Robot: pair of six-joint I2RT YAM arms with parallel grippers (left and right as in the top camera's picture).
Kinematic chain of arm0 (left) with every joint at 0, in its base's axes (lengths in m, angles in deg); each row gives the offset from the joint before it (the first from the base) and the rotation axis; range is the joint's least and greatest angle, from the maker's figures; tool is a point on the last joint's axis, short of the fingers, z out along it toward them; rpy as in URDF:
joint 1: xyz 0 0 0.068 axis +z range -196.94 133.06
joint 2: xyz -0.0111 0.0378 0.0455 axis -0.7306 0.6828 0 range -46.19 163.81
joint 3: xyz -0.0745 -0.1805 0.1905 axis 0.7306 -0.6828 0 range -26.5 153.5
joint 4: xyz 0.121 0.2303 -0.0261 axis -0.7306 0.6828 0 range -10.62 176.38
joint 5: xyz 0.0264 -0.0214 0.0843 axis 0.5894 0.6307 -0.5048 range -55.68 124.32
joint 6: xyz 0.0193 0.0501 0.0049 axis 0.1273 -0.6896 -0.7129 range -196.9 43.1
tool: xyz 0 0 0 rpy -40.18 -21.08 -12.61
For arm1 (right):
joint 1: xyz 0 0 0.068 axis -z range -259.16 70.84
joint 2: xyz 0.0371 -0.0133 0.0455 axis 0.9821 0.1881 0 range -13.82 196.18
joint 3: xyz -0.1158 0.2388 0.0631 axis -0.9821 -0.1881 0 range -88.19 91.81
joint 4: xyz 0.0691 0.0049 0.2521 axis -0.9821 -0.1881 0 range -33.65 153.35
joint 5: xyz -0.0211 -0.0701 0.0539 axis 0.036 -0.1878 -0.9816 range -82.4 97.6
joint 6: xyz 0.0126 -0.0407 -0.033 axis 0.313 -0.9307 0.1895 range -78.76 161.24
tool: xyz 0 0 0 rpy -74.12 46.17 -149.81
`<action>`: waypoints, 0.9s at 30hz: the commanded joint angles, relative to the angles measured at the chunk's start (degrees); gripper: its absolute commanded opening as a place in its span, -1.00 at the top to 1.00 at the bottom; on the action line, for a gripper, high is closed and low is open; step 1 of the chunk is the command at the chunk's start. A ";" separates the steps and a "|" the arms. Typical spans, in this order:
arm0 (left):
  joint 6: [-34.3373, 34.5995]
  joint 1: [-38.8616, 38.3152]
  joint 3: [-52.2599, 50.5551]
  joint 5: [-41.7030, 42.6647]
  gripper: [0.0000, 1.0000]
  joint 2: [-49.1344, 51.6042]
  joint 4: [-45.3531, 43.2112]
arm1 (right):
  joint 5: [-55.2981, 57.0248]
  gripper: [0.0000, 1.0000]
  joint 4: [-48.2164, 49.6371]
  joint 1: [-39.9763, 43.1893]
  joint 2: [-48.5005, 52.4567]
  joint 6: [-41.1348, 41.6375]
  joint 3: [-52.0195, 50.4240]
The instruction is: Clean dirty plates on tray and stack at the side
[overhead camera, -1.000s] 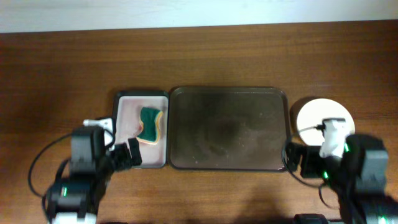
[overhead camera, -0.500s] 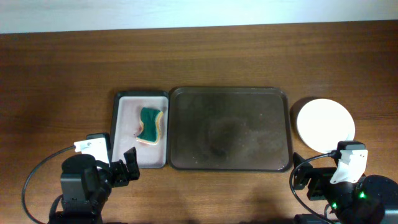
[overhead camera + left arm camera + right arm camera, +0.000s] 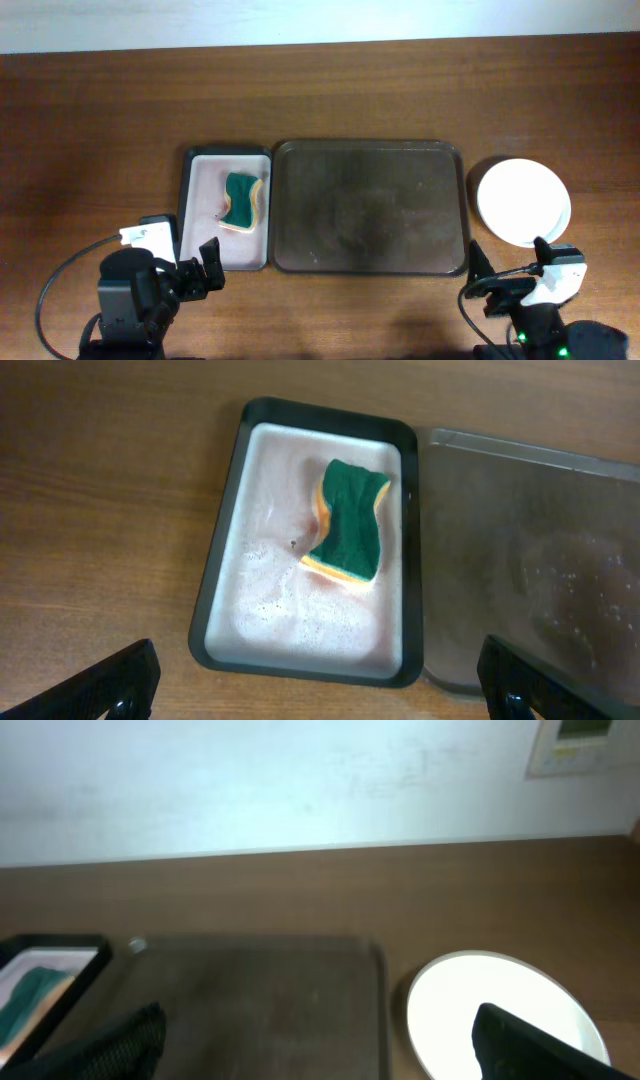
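A white plate (image 3: 523, 200) lies on the table right of the dark tray (image 3: 370, 206), which holds nothing; both also show in the right wrist view, plate (image 3: 470, 1000) and tray (image 3: 260, 990). A green and yellow sponge (image 3: 241, 200) lies in a small black-rimmed tray with a stained white bottom, also in the left wrist view (image 3: 350, 520). My left gripper (image 3: 200, 272) is open and empty near the small tray's front left corner. My right gripper (image 3: 505, 280) is open and empty at the table's front edge, below the plate.
The wooden table (image 3: 100, 120) runs to a white wall at the back (image 3: 300, 780). Cables trail from both arms at the front edge.
My right arm has drawn back toward the front edge, off the plate, which is now fully uncovered. My left arm also pulled back from the small tray and then stayed still.
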 commanded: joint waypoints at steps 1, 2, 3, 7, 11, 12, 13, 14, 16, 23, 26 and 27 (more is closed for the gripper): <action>-0.92 -0.22 -0.44 0.42 -0.99 -0.22 -0.07 | -0.55 -0.97 7.74 -0.90 -4.87 0.42 -8.83; -0.92 -0.20 -0.44 0.42 -0.99 -0.22 -0.07 | -0.87 -0.97 10.84 -0.90 -4.85 0.42 -10.97; -0.90 -0.20 -0.44 0.42 -0.99 -0.22 -0.07 | -0.87 -0.97 13.46 -0.90 -4.85 0.42 -12.72; -0.92 -0.20 -0.44 0.42 -0.99 -0.22 -0.07 | -0.81 -0.97 27.91 -0.90 -4.87 0.39 -21.64; -0.92 -0.20 -0.44 0.42 -0.99 -0.22 -0.07 | -0.63 -0.97 39.63 -0.90 -4.87 0.37 -28.85; -0.92 -0.20 -0.44 0.42 -0.99 -0.22 -0.07 | -0.52 -0.97 43.50 -0.90 -4.87 0.31 -30.97; -0.92 -0.20 -0.44 0.42 -0.99 -0.22 -0.07 | -0.52 -0.97 47.08 -0.90 -4.87 0.11 -32.98; -0.92 -0.22 -0.44 0.42 -0.99 -0.22 -0.07 | -0.55 -0.97 49.05 -0.96 -4.87 -0.76 -34.49; -0.92 -0.20 -0.44 0.42 -0.99 -0.22 -0.07 | -0.63 -0.97 45.75 -1.81 -4.87 -7.13 -34.53; -0.92 -0.20 -0.44 0.42 -0.99 -0.22 -0.07 | -0.79 -0.97 38.93 -2.67 -4.87 -10.08 -34.53; -0.92 -0.22 -0.44 0.42 -1.00 -0.22 -0.07 | -0.79 -0.97 38.93 -2.67 -4.87 -10.08 -34.53; -0.90 -0.20 -0.44 0.42 -0.99 -0.22 -0.07 | -0.79 -0.98 38.93 -2.67 -4.87 -10.08 -34.53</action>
